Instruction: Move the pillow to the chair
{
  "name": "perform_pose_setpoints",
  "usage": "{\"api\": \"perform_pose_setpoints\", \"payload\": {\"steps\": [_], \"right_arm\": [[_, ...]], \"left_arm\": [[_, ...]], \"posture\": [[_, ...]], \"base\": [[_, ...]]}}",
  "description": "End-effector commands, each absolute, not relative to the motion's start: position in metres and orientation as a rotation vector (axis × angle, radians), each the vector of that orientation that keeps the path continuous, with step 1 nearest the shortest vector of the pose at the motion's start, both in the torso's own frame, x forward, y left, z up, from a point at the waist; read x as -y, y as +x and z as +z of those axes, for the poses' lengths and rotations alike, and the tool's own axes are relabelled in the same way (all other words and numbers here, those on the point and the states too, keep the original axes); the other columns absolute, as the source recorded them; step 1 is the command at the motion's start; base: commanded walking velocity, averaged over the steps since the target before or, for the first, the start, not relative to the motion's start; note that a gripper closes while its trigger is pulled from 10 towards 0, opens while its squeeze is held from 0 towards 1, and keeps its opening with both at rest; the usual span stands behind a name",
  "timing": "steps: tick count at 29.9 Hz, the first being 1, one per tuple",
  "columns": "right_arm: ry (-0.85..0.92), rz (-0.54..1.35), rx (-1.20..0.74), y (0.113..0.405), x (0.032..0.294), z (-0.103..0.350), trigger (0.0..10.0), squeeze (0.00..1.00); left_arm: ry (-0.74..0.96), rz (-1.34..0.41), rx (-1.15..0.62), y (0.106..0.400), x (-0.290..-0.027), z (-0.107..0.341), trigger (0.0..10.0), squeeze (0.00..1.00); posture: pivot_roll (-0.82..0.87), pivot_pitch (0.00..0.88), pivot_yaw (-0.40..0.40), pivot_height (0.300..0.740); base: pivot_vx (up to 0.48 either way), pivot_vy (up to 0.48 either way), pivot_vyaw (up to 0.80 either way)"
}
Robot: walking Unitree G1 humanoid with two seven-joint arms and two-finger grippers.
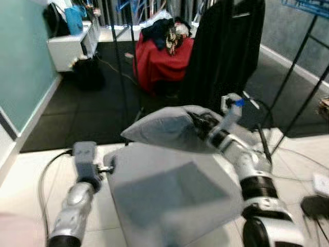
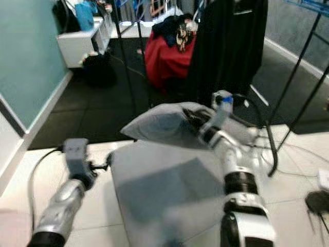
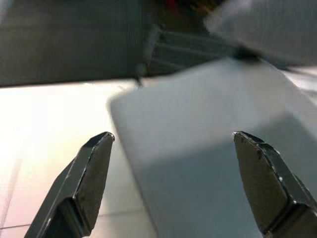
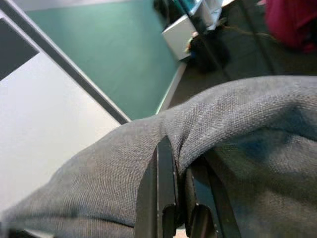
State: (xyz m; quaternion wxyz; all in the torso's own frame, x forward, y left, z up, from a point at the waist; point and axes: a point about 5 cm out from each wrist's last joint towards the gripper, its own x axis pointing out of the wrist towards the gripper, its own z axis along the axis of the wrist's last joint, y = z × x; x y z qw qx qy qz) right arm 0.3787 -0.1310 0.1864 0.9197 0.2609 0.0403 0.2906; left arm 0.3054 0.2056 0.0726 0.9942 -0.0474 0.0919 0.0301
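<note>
Home clothes-storage room, black garments (image 1: 226, 49) on metal racks (image 1: 300, 67), clothes-heaped red chair (image 1: 162, 62)

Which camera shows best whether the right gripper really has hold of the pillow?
The right wrist view: the right gripper has its fingers pinched shut on a fold of the grey pillow. The eye views show the pillow lifted but blur the grip. The left wrist view shows the edge of a grey padded surface between the open left gripper.

Pale glossy tiled floor (image 1: 25, 180) underfoot; dark matte flooring (image 1: 82, 110) beyond it. On dark flooring: red-draped chair (image 1: 162, 64) piled with clothes; left of chair, black bag (image 1: 88, 72) beside white low shelf unit (image 1: 69, 46). Black cable (image 1: 43, 177) on tiles.
</note>
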Motion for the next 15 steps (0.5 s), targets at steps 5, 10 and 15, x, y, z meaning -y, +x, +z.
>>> {"api": "perform_pose_setpoints", "payload": {"steps": [5, 10, 15], "right_arm": [[0.502, 0.561, -0.011, 0.381, 0.145, 0.198, 10.0, 0.0], [0.498, 0.531, -0.037, 0.38, 0.15, 0.19, 10.0, 0.0], [0.496, 0.507, -0.052, 0.379, 0.154, 0.184, 10.0, 0.0]], "left_arm": [[-0.075, 0.02, -0.155, 0.308, -0.198, 0.078, 10.0, 0.0], [-0.051, 0.036, -0.173, 0.304, -0.204, 0.073, 10.0, 0.0], [-0.051, 0.049, -0.179, 0.3, -0.21, 0.07, 10.0, 0.0]], "posture": [[-0.23, 0.014, 0.033, 0.74], [-0.22, 0.013, 0.031, 0.74], [-0.22, 0.01, 0.033, 0.74]], "base": [[0.0, 0.0, 0.0], [0.0, 0.0, 0.0], [0.0, 0.0, 0.0]]}}
